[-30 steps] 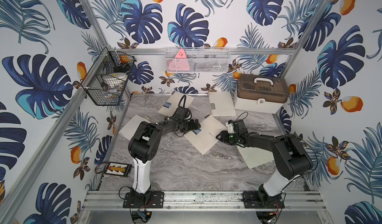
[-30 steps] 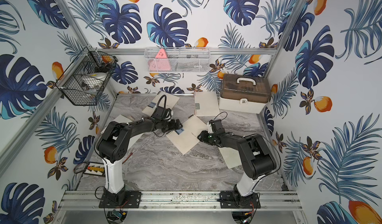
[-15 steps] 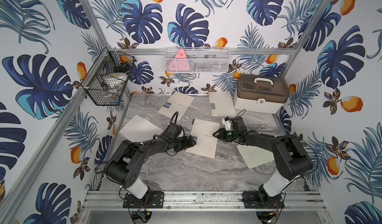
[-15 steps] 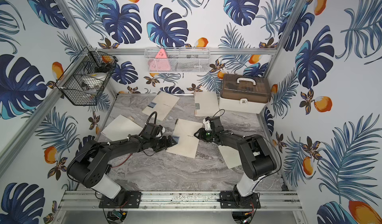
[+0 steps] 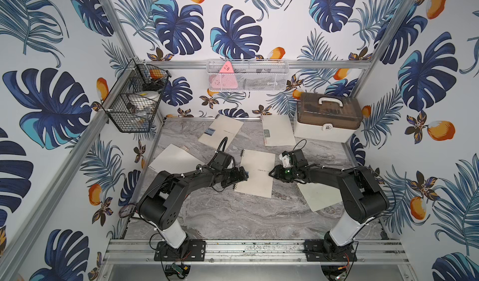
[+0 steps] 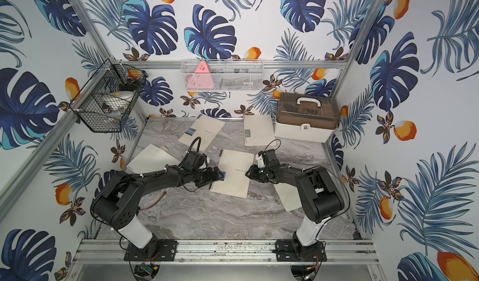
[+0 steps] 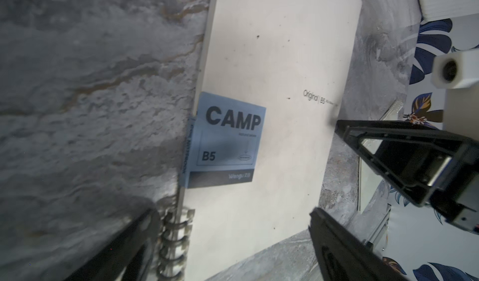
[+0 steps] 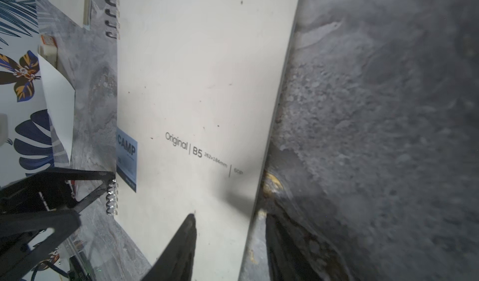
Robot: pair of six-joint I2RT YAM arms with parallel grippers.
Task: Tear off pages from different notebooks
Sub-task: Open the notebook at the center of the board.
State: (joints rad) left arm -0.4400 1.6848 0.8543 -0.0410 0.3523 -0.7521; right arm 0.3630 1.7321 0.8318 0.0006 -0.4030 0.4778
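A cream spiral-bound notebook [image 5: 259, 174] [image 6: 237, 173] lies shut mid-table, its blue CAMP label [image 7: 228, 139] by the wire spiral [image 7: 176, 235]. My left gripper [image 5: 242, 176] [image 7: 233, 212] is open wide and low over the spiral edge, one finger on each side. My right gripper [image 5: 271, 173] [image 8: 230, 217] is open at the opposite free edge, with one fingertip [image 8: 190, 218] over the cover and the other beside the edge. Two more notebooks [image 5: 220, 133] [image 5: 277, 130] lie at the back. More notebooks [image 5: 173, 160] [image 5: 321, 195] rest left and right.
A white box with a brown lid [image 5: 328, 121] stands at the back right corner. A black wire basket [image 5: 137, 101] hangs on the left wall and a white mesh basket [image 5: 247, 76] on the back wall. The arm bases sit on the front rail [image 5: 254, 251].
The middle notebook has turned from a diagonal to nearly square. My left arm swung down and back to its spiral edge. My right gripper stayed at the free edge.
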